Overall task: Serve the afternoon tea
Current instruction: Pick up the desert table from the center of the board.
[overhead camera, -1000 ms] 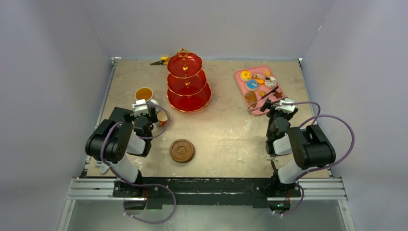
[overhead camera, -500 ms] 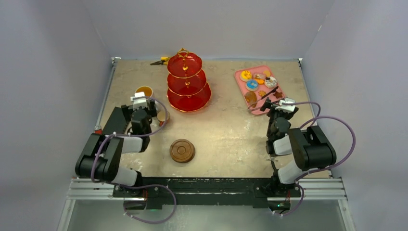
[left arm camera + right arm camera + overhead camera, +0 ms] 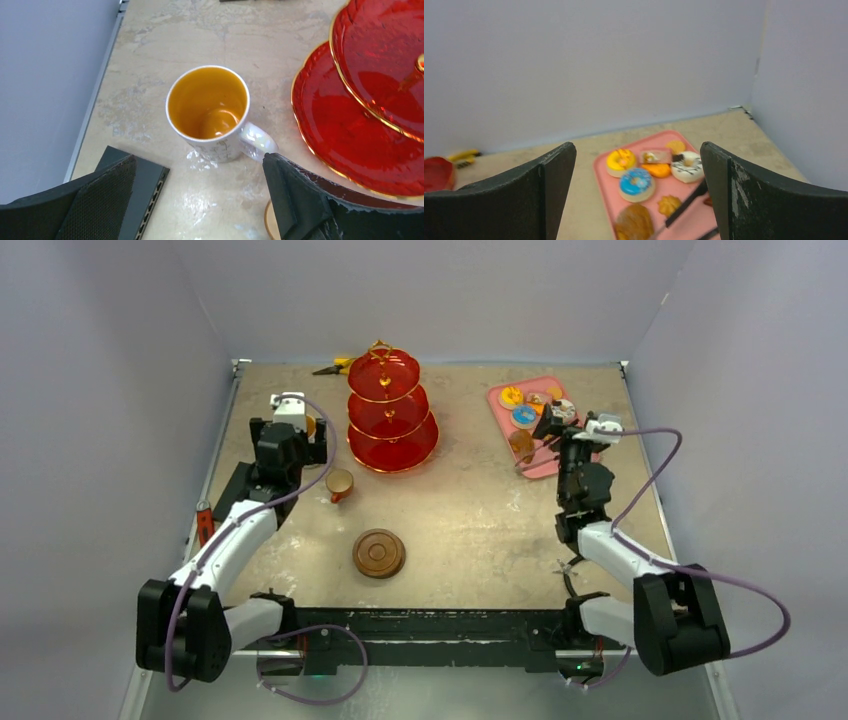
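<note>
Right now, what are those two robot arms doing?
They're setting out afternoon tea. The left claw hovers open over the white mug, next to the red stand. The right claw, open too, hovers by the pink tray of pastries. Neither claw holds anything, and the stand's tiers are bare.

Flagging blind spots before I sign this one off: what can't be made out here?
Top view: left arm covers most of the white mug; pastries too small to identify.
Left wrist: three-tier stand cut off by the right edge.
Right wrist: pink tray's near end cut off at the bottom; image blurred.
</note>
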### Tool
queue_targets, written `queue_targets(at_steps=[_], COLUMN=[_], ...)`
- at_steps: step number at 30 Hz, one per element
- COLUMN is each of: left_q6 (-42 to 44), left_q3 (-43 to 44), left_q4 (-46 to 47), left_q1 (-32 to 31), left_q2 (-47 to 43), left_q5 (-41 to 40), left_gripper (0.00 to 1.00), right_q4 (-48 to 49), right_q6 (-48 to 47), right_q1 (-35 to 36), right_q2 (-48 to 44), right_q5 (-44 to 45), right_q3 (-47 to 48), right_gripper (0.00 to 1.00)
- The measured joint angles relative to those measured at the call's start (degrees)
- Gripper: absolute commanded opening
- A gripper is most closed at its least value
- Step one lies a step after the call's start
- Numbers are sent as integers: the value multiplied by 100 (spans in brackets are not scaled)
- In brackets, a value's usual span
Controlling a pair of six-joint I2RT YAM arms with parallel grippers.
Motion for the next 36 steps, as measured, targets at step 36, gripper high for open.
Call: queue_targets(at_steps=[36], left_q6=[-345], left_q3=[5480], left_q4=[-1770], left_q1=[-94], left_q2=[3501], left_q5=[4822], left_gripper=[91], right_q4=[-4594], right_q6=[1668], right_q1=[463], right_q2=[960], right_q5=[-323], right_q3=[2990], right_gripper=[99])
